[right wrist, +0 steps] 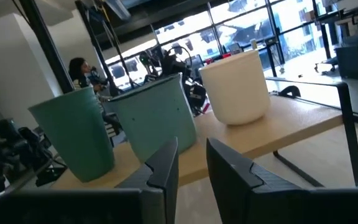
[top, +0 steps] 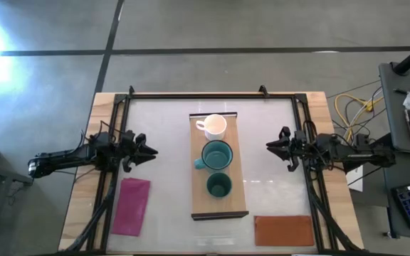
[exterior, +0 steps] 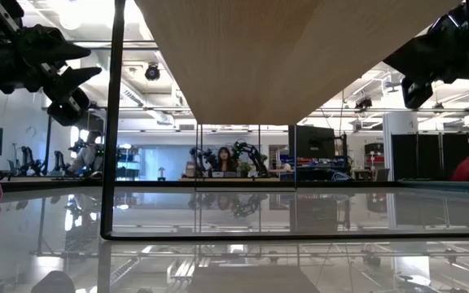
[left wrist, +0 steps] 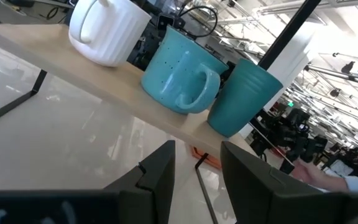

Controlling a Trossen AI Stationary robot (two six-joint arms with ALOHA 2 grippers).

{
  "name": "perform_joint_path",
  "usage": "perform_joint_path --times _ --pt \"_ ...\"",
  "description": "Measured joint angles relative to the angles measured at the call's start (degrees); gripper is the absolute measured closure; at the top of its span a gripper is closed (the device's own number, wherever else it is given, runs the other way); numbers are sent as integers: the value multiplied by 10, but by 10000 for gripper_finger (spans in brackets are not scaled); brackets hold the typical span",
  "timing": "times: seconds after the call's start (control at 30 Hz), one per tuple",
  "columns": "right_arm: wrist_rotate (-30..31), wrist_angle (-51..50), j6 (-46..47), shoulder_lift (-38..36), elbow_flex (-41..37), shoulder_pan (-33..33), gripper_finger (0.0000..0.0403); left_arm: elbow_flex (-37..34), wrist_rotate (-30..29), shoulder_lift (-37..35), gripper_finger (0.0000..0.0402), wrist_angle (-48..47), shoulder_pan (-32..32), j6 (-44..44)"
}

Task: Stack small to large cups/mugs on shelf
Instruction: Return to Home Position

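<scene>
While mugs (top: 217, 154) line the shelf (top: 219, 208), left gripper (top: 154, 151), right gripper (top: 269, 146) either side, apart.

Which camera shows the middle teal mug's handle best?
The left wrist view: the teal speckled ceramic mug shows its whole handle, unblocked. The high view shows only its rim and a handle stub; the right wrist view shows its handleless side; the low view shows just the underside of the light-wood shelf board.

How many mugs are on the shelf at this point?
3, in a row along the shelf. In the high view: white mug at the top end, teal mug in the middle, dark green mug below it. None appears hidden.
</scene>
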Motion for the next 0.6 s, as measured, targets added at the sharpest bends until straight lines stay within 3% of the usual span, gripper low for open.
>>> perform_joint_path --times 0.6 --pt "0 -1 0 0 0 0 330 0 0 0 287 3 0 0"
